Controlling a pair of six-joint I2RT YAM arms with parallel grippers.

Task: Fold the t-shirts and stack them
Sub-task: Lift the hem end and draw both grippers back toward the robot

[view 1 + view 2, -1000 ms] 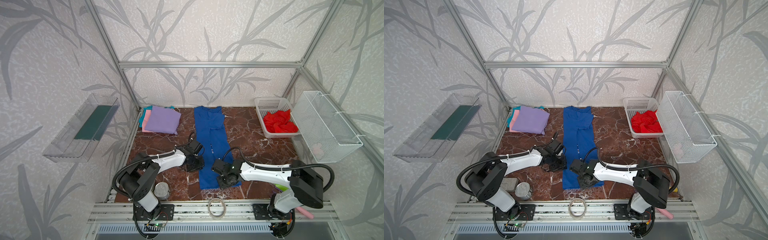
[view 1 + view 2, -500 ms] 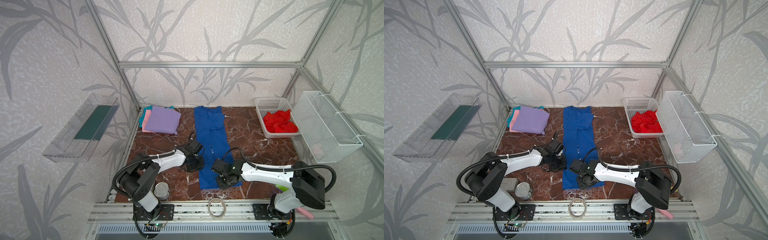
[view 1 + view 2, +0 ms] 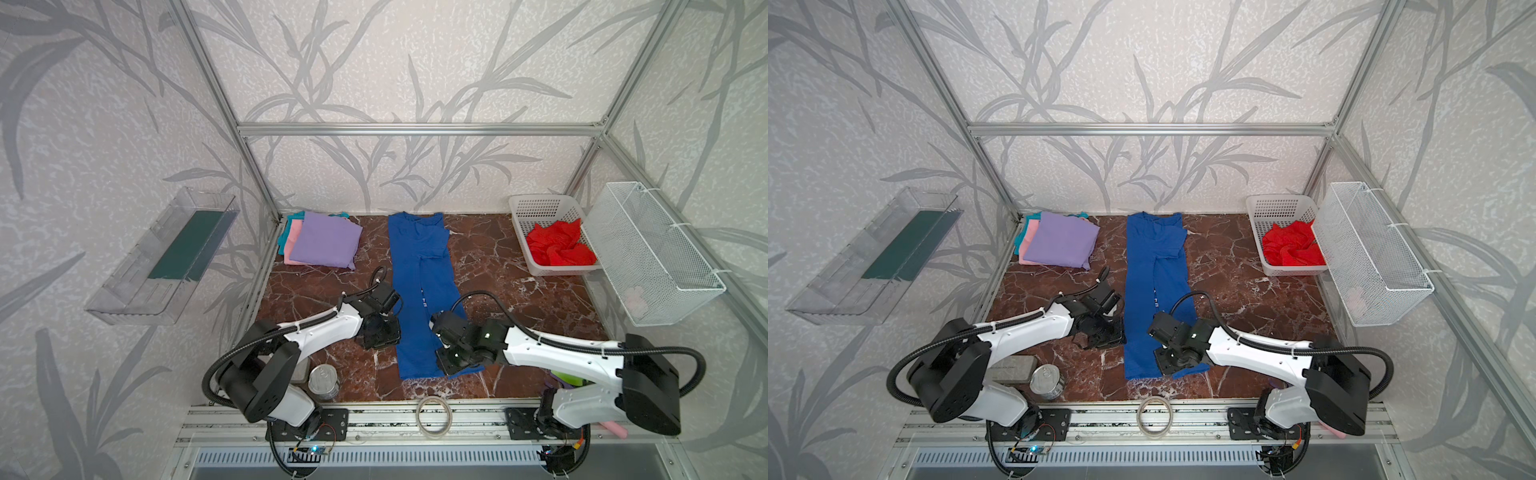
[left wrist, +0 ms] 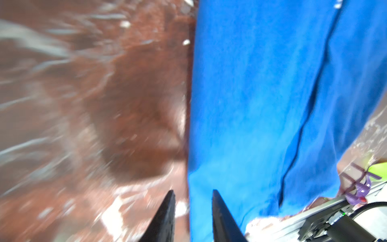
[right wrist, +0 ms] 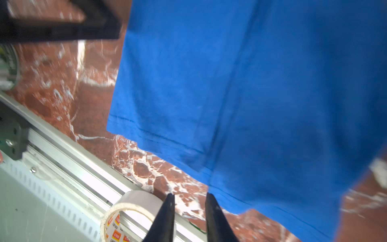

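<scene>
Down the middle of the marble table lies the royal blue t-shirt, folded lengthwise into one long, narrow strip. It runs from the far wall toward you, collar far and hem near, and it lies flat.

Your left claw sits low, just beside the strip's left edge toward its near end. Your right claw sits over the strip's near right part, close to the hem. In each wrist view the two black fingers stand a little apart, and only table or the cloth's edge shows in the gap. Neither claw has hold of anything.

Arms and shirt sit almost exactly where they were a second ago. The change is in the jaws, which have parted from a tighter pinch. That reads as a release, so the lengthwise fold looks finished and set down.

At the far left, a folded lavender shirt tops a pile, with a pink shirt and a teal shirt showing at its left edge. At the far right, the red shirt lies crumpled in the white basket.

You probably still need to fold the strip across its length, carry it to the pile, and then deal with the red one.
</scene>
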